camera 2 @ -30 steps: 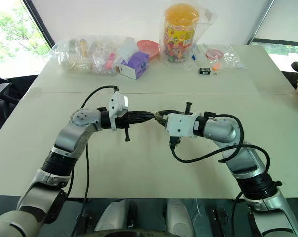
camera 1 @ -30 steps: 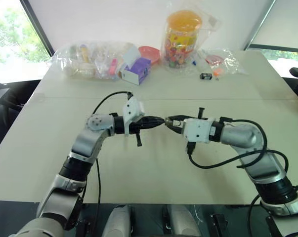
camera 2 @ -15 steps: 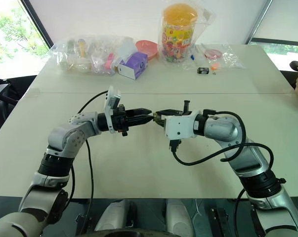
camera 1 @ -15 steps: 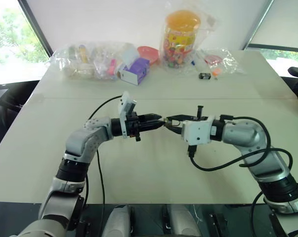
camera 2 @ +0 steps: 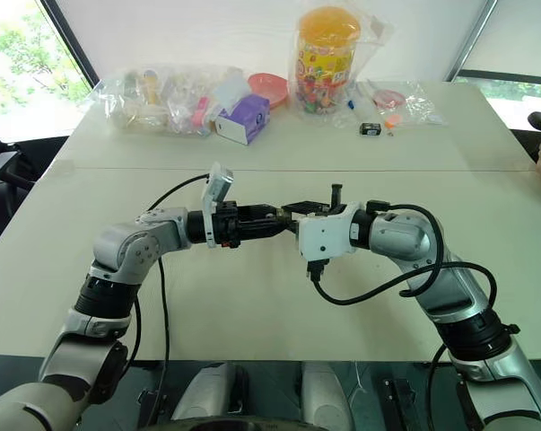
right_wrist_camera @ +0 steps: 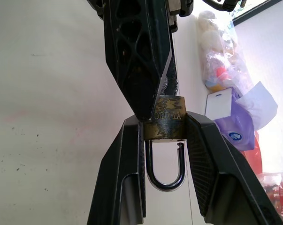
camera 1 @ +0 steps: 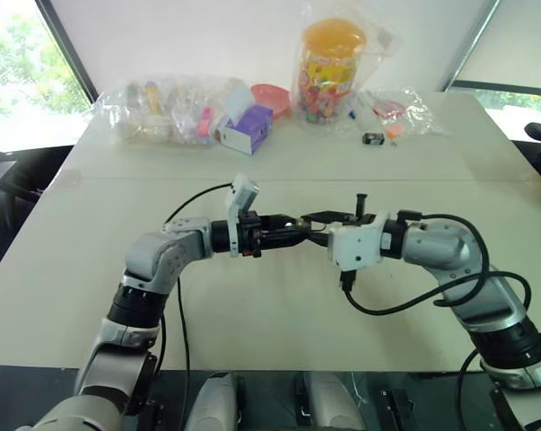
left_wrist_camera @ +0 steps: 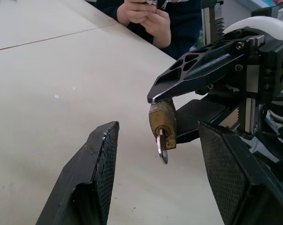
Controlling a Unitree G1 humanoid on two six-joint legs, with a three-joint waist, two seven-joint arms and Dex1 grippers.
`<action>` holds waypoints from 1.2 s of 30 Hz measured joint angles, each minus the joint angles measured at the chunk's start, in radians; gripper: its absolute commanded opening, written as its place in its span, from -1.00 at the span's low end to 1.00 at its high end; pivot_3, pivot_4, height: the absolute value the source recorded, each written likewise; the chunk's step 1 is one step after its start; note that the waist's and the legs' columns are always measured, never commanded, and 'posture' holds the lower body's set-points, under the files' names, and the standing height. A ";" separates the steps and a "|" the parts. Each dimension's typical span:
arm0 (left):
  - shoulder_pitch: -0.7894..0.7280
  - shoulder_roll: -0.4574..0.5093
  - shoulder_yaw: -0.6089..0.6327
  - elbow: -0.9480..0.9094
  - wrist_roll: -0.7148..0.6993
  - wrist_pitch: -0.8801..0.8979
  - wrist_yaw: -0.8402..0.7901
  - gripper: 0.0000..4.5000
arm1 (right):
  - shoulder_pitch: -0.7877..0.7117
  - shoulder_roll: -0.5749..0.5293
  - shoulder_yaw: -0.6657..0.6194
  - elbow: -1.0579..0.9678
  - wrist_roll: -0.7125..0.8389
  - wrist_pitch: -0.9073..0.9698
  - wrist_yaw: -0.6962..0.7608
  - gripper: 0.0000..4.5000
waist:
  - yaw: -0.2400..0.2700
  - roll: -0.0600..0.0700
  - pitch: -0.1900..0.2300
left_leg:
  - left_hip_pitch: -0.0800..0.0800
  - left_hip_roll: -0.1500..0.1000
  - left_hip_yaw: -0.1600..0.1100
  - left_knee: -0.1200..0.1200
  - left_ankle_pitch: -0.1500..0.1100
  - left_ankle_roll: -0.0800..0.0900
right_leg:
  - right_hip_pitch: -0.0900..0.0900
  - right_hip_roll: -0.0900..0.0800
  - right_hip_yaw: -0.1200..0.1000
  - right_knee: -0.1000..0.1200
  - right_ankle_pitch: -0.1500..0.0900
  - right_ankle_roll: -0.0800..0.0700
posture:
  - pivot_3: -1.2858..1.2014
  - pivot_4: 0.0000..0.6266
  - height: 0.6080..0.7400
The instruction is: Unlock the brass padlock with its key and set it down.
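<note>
The brass padlock (left_wrist_camera: 162, 119) hangs in the air over the table's middle, with my right gripper (right_wrist_camera: 165, 124) shut on its body. Its dark shackle (right_wrist_camera: 164, 180) loops back toward the right wrist. A silvery key (left_wrist_camera: 161, 149) sticks out of the keyhole with nothing touching it. My left gripper (left_wrist_camera: 158, 129) faces the lock from the other side and is open. Its two fingers (left_wrist_camera: 96, 164) stand apart on either side of the key. In the left eye view the left gripper (camera 1: 292, 226) and right gripper (camera 1: 317, 218) meet tip to tip.
Along the table's far edge lie clear bags of small items, a purple box (camera 1: 248, 128), an orange-lidded jar (camera 1: 331, 67) and a small black object with orange bits (camera 1: 373, 138). A person's hands (left_wrist_camera: 146, 14) show beyond the table on the right side.
My left gripper was shut at the key a second ago; it has opened and its wrist has rolled. The right gripper has kept the padlock still.
</note>
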 measured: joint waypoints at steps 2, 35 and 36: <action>0.000 -0.013 0.002 0.004 0.005 -0.007 0.008 -0.01 | 0.000 0.000 0.000 -0.001 -0.002 0.000 0.000 -0.71 | 0.000 0.000 0.000 | 0.000 0.000 0.000 0.000 0.000 0.000 | 0.000 0.000 0.000 0.000 0.000 0.000 | 0.03 -0.52 0.92; -0.003 0.038 -0.032 0.029 -0.001 0.013 -0.060 -1.00 | 0.102 0.026 -0.146 -0.150 0.274 0.398 -0.009 -0.87 | -0.001 0.000 0.000 | 0.000 0.001 0.000 0.000 0.000 0.000 | 0.000 0.000 0.000 0.000 0.000 0.000 | 0.03 -0.52 0.92; -0.003 0.037 -0.032 0.029 -0.001 0.013 -0.063 -1.00 | 0.102 0.033 -0.146 -0.153 0.283 0.411 -0.017 -0.99 | 0.000 0.000 0.000 | 0.000 0.001 0.000 0.000 0.000 0.000 | 0.000 0.000 0.000 0.000 0.000 0.000 | 0.03 -0.52 0.92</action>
